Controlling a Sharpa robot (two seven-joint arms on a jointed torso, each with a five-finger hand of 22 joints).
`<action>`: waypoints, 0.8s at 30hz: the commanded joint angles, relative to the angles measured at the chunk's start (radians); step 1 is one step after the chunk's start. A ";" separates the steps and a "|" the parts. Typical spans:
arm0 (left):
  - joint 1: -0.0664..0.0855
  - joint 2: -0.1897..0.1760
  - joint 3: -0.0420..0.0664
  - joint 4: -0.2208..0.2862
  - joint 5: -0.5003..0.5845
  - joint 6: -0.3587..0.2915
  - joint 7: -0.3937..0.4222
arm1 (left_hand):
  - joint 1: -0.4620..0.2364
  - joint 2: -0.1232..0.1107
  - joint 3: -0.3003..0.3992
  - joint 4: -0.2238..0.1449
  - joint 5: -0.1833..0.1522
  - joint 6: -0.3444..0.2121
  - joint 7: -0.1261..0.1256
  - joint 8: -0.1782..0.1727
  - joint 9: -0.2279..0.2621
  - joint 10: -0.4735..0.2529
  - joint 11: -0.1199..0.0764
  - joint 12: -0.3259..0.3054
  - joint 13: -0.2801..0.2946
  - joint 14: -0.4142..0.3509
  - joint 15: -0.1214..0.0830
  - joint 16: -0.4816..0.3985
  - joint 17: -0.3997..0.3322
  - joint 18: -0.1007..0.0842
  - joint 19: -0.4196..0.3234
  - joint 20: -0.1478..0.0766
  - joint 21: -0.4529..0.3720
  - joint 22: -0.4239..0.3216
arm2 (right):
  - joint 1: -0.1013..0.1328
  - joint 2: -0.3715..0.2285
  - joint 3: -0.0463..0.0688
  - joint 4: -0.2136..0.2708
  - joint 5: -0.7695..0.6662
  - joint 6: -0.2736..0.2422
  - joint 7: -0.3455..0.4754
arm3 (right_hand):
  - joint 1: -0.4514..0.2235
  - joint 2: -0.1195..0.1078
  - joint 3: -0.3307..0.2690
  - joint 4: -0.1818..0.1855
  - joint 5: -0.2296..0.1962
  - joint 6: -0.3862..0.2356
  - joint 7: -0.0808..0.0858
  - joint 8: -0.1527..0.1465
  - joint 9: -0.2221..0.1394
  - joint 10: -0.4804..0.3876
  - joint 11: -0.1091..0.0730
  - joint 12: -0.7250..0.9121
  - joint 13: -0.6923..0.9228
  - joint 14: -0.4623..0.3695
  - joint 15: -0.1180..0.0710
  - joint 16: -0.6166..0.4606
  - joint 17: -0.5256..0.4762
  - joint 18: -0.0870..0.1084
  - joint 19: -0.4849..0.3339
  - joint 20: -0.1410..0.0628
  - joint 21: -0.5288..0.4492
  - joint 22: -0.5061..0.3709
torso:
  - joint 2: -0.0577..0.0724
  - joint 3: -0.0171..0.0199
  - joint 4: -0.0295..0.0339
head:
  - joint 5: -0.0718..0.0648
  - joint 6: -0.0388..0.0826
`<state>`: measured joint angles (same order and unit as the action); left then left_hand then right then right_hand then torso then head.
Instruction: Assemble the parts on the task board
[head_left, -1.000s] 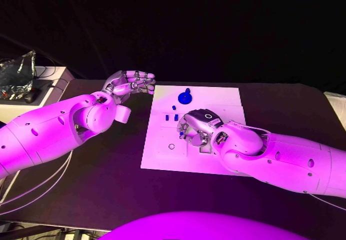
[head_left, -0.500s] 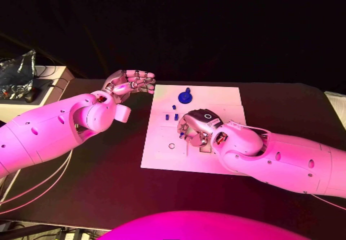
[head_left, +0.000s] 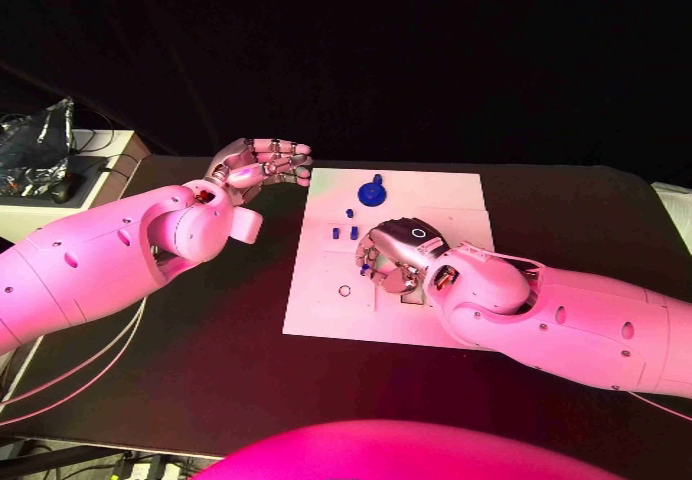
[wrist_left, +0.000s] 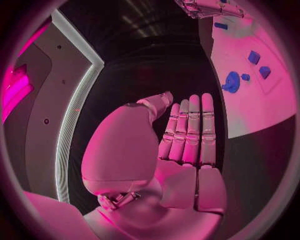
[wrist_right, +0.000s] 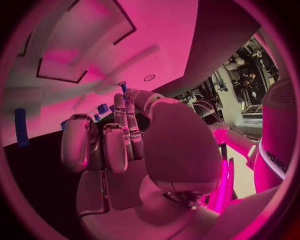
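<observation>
I work in a lab: black-draped table (head_left: 216, 380), a side bench (head_left: 65, 175) with cables at upper left, equipment racks (wrist_right: 250, 80) behind.

The table (head_left: 216, 360) is black with a matte top. Behind it the room is dark. A pale side stand (head_left: 101, 160) sits just beside the table's far left corner, carrying crumpled foil (head_left: 36, 135) and dark cables (head_left: 80, 172).

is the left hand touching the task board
Apart. In the head view the left hand sits off the task board beyond its far left corner, with the fingertips appearing right at the board's edge.
</observation>
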<state>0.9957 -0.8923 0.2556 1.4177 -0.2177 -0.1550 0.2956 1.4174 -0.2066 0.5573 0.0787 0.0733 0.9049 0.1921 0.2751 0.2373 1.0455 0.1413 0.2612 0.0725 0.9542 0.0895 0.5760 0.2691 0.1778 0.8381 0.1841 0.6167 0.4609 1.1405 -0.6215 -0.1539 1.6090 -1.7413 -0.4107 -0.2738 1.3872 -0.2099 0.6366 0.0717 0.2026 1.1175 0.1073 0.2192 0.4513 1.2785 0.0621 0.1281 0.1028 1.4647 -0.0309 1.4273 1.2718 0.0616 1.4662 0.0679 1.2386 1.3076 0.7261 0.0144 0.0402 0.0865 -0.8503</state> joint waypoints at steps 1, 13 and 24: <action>0.000 0.000 0.001 0.003 0.001 0.014 0.005 | 0.007 0.001 -0.008 0.000 0.000 -0.001 0.006 0.000 -0.001 -0.004 0.003 -0.004 -0.001 0.005 0.005 -0.003 0.001 0.002 0.000 0.007 -0.005 -0.001 | -0.001 -0.001 0.000 0.002 -0.011 -0.009 0.011 | 0.006 0.015 0.004 0.000 -0.003 0.006 0.001 0.003 0.004 0.027 -0.022 0.000 0.001 0.048 -0.006 0.006 0.001 0.000 0.029 -0.006 0.005 0.103 | 0.000 -0.0009 -0.0007 | 0.002 -0.001; 0.000 -0.002 0.001 0.005 0.001 0.015 0.004 | 0.007 0.001 -0.008 0.000 0.000 -0.001 0.006 0.000 -0.001 -0.004 0.003 -0.004 -0.001 0.005 0.005 -0.003 0.001 0.002 0.000 0.007 -0.005 -0.001 | -0.001 0.005 0.000 -0.008 -0.011 0.010 0.008 | 0.005 0.015 0.005 -0.001 -0.004 0.006 0.000 0.003 0.005 0.027 -0.022 0.000 0.001 0.048 -0.006 0.007 0.002 0.000 0.030 -0.006 0.008 0.104 | 0.000 -0.0010 -0.0012 | 0.004 -0.005; 0.000 -0.003 0.001 0.007 0.001 0.015 0.003 | 0.007 0.001 -0.008 0.000 0.000 -0.001 0.006 0.000 -0.001 -0.004 0.003 -0.004 -0.001 0.005 0.005 -0.003 0.001 0.002 0.000 0.007 -0.005 -0.001 | -0.004 0.015 -0.003 -0.023 -0.012 0.024 0.007 | 0.005 0.015 0.005 -0.001 -0.004 0.006 0.000 0.003 0.005 0.027 -0.022 0.000 0.001 0.048 -0.006 0.007 0.002 0.000 0.030 -0.006 0.008 0.104 | 0.000 -0.0005 -0.0008 | 0.006 -0.008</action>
<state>0.9957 -0.8961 0.2556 1.4212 -0.2177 -0.1546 0.2939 1.4174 -0.2066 0.5573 0.0787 0.0733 0.9060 0.1932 0.2751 0.2373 1.0455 0.1413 0.2613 0.0726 0.9542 0.0895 0.5760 0.2690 0.1778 0.8381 0.1841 0.6168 0.4610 1.1400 -0.6076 -0.1548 1.5897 -1.7414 -0.4096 -0.2722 1.3938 -0.2012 0.6375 0.0704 0.1965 1.1167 0.1063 0.2158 0.4565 1.2842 0.0566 0.1279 0.1027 1.4647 -0.0308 1.4272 1.2729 0.0616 1.4661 0.0680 1.2434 1.3073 0.7261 0.0133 0.0392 0.0916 -0.8575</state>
